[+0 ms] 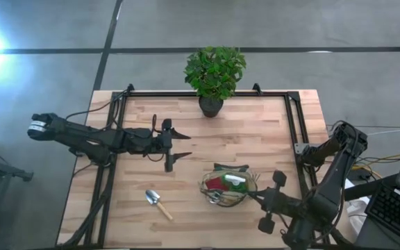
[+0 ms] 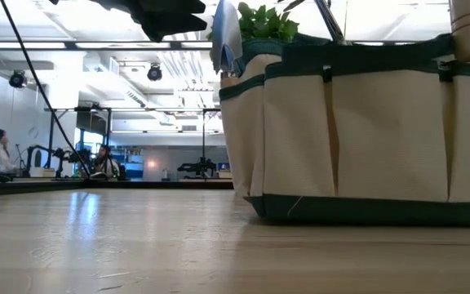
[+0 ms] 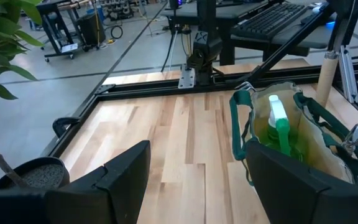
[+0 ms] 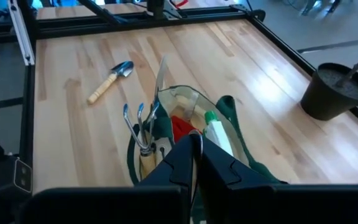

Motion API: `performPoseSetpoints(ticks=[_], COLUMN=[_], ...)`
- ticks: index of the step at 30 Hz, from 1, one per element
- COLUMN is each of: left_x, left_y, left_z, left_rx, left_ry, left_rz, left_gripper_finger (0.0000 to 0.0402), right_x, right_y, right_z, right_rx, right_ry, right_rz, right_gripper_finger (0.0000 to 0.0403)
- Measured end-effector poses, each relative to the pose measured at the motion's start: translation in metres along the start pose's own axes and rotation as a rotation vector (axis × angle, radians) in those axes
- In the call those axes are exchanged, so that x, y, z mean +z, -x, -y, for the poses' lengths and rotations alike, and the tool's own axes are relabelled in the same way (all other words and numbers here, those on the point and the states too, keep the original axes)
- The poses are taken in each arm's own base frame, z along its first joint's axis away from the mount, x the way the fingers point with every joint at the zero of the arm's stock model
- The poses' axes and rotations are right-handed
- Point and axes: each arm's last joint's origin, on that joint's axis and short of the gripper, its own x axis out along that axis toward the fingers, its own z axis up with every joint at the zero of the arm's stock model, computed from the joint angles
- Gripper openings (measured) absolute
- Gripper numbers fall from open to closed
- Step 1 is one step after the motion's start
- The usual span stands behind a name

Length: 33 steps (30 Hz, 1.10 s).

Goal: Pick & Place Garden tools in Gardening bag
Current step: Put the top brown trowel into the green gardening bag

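The gardening bag point(image 1: 228, 187) stands upright on its base at the table's near right. In it I see a green spray bottle point(image 4: 219, 138), a red scoop-like piece point(image 4: 180, 129), a silver fork point(image 4: 139, 119) and a trowel blade point(image 4: 161, 78) sticking up above the rim. One more trowel point(image 1: 159, 203) with a wooden handle lies flat on the table, left of the bag. My right gripper point(image 4: 196, 149) is shut on the thin metal part of a hand tool, just above the bag's near-right rim. My left gripper point(image 1: 186, 146) hangs open over the table's middle, pointing toward the bag point(image 3: 291, 134).
A leafy plant in a dark pot point(image 1: 212, 105) stands at the middle of the far edge. A black frame rail point(image 1: 294, 121) runs around the tabletop. Bare wood lies between the left gripper and the bag.
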Motion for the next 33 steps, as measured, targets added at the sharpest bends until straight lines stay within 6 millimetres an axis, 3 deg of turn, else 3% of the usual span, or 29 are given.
performPoseSetpoints(ticks=[11,20,33], left_x=[0.0,0.0,0.0], left_y=[0.0,0.0,0.0], left_z=[0.0,0.0,0.0], left_rx=[0.0,0.001,0.002], left_ry=[0.001,0.001,0.001], left_rz=[0.0,0.0,0.001], left_gripper_finger=[0.0266,0.0266,0.0266], right_x=[0.001,-0.006,-0.009], right_y=[0.002,-0.005,-0.005], right_z=[0.007,-0.002,-0.008], right_rx=[-0.019,-0.042,-0.014], right_ry=[0.03,0.036,-0.095], right_rz=[-0.003,0.009,-0.017], right_gripper_finger=[0.0008,0.0008,0.0008])
